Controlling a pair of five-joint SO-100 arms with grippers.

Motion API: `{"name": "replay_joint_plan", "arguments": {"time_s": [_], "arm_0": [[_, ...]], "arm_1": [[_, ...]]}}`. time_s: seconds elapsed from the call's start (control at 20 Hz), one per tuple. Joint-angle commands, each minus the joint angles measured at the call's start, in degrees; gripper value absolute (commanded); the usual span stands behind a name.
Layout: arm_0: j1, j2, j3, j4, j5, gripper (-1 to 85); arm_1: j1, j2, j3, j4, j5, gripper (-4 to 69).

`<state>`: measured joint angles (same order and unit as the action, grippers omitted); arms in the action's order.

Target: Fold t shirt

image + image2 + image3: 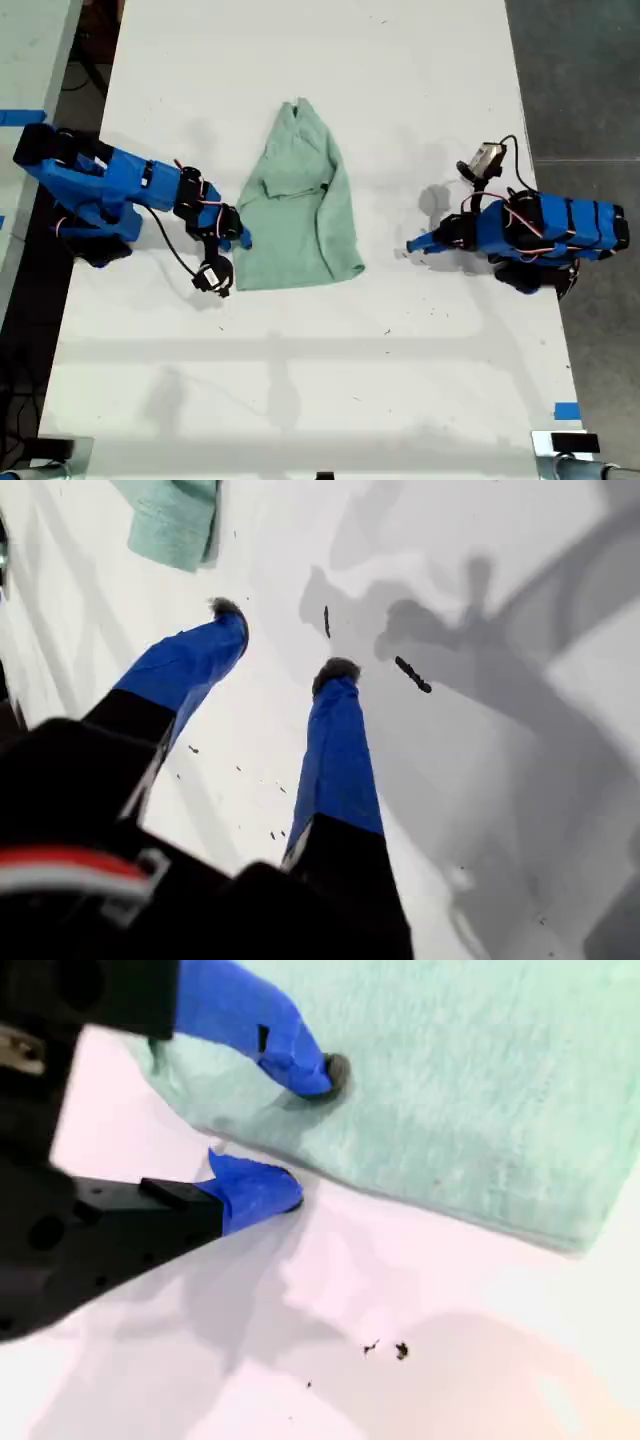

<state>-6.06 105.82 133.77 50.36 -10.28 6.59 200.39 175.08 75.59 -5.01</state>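
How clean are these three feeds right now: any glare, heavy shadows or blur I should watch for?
Exterior view: even light, sharp; faint shadows on the table, the shirt clear. First wrist view: several overlapping dark shadows cross the table beyond my first gripper, the near housing blurred. Second wrist view: table washed out, nearly white, soft focus around my second gripper at the shirt's edge.

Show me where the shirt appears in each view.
Exterior view: shirt mid-table, between the arms.
First wrist view: one corner only, beyond my first end effector.
Second wrist view: shirt fills much of the picture; my second end effector at its edge.
Shared landmark: the white table.
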Motion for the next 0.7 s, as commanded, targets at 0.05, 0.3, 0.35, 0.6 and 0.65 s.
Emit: {"name": "replay_joint_plan", "arguments": {"time_s": [0.05, 0.3, 0.35, 0.6, 0.65], "arm_0": [[-0.4, -10.1, -10.7, 7.2, 2.9, -0.1], [-1.0, -10.2, -25.2, 31.3, -2.0, -0.1], [0.1, -9.1, -30.4, 35.9, -3.0, -0.1], [-1.5, -9.8, -44.8, 39.9, 3.6, -0.1], [-1.5, -11.3, -47.5, 39.9, 4.6, -0.1]], "arm_1": [[0.0, 0.5, 3.2, 0.3, -0.9, 17.1], [0.0, 0.5, 3.2, 0.3, -0.9, 17.1], [0.0, 0.5, 3.2, 0.3, -0.9, 17.1], [0.0, 0.5, 3.2, 0.3, -0.9, 17.1], [0.0, 0.5, 3.2, 0.3, -0.9, 17.1]]}}
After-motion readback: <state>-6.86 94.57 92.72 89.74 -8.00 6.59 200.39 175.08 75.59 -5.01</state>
